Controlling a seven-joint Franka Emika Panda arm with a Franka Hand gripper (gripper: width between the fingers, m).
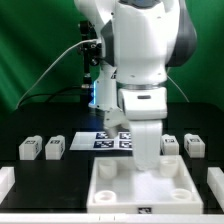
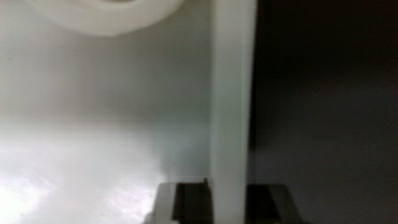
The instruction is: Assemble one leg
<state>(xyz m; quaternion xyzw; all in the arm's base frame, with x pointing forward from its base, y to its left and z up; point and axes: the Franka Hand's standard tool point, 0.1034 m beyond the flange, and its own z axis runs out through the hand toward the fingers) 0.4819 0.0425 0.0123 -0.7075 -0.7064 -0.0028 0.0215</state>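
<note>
The large white tray-like piece lies at the front of the table. My gripper is down inside it, at the middle of its back edge in the exterior view. In the wrist view my gripper straddles the tray's raised edge. One dark finger lies on each side, pressed against the wall with no gap showing. A round socket shows in the tray floor. Four legs lie apart from the gripper: two on the exterior view's left and two on its right.
The marker board lies behind the tray, under the arm. White pieces sit at the front corners of the exterior view, one on the left and one on the right. A green curtain hangs behind.
</note>
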